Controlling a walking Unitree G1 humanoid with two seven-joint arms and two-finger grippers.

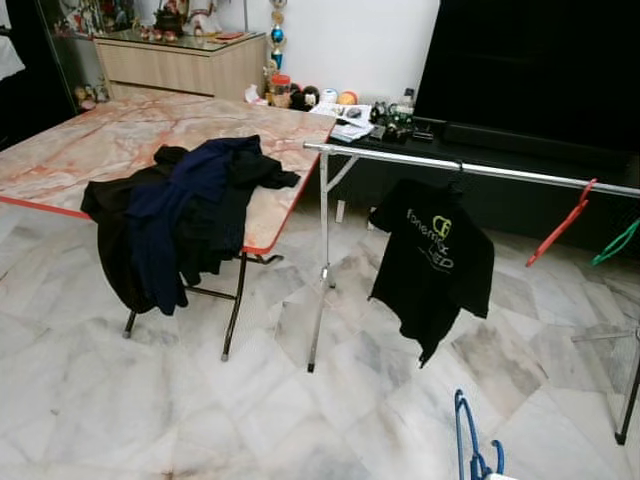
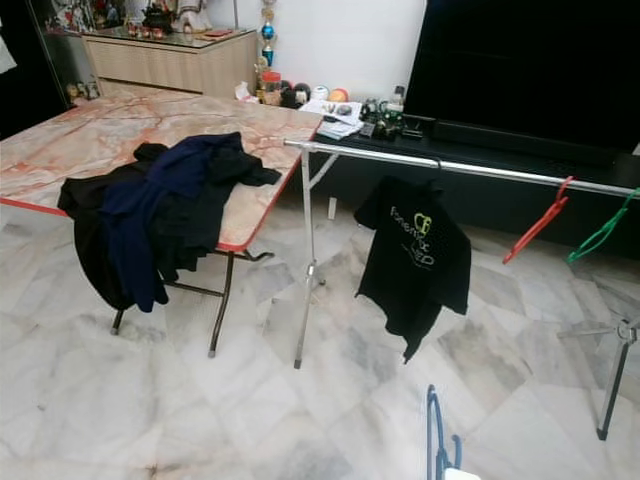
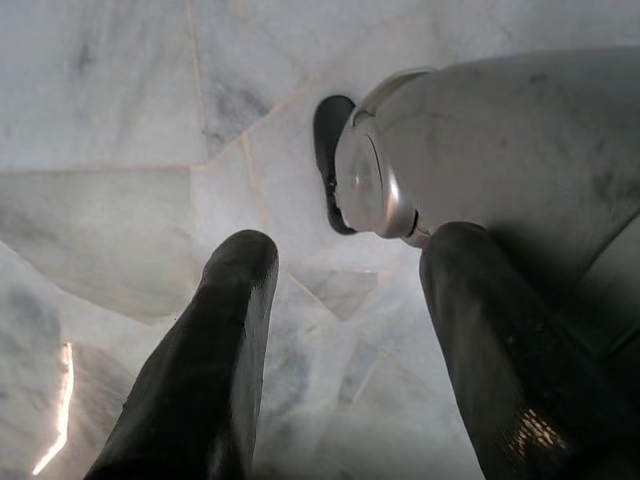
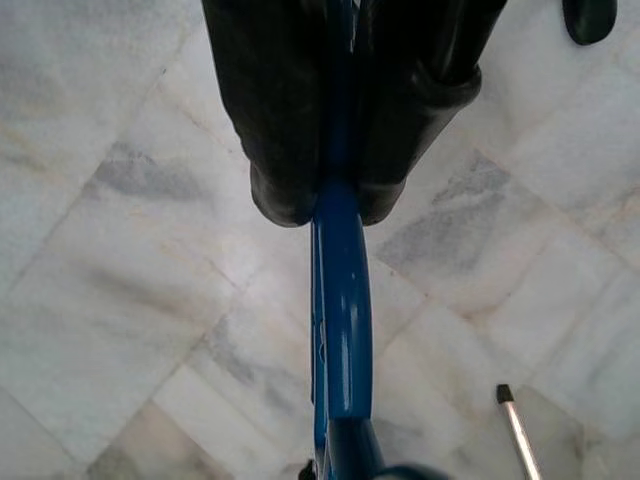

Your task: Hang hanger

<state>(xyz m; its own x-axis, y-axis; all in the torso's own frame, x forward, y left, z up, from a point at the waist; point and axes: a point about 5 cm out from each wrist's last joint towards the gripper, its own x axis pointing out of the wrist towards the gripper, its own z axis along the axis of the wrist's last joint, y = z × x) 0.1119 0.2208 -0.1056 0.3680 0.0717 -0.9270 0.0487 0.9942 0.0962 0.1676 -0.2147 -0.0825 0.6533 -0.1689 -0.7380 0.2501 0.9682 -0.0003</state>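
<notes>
So the right pincer (image 4: 333,205) has its two black fingers squeezed together on a blue plastic hanger (image 4: 340,320), gripping it by the flat bar, with the rest of the hanger sticking out past the fingertips over the marble floor (image 4: 120,280). From the head view the hanger pokes up low down, in front of and below the clothes rail (image 1: 470,168), well apart from it. The left pincer (image 3: 340,340) is just hanging idle, fingers spread apart with nothing between them, pointing down at the floor next to the robot's own leg. I'd say the pick-up part is done and we're in the carry step: the hanger is in hand but not on anything yet. The rail already has a black T-shirt (image 1: 432,260) hanging from it, plus a red hanger (image 1: 562,222) and a green hanger (image 1: 616,242) further right along it. To the left of the rail there's a marble-look surface (image 1: 100,140) with a heap of dark clothes (image 1: 180,215) draped over its edge. Next move probably needs the arm lifted above the rail, with the hook turned so it drops over a bare stretch between the shirt and the red hanger.
</notes>
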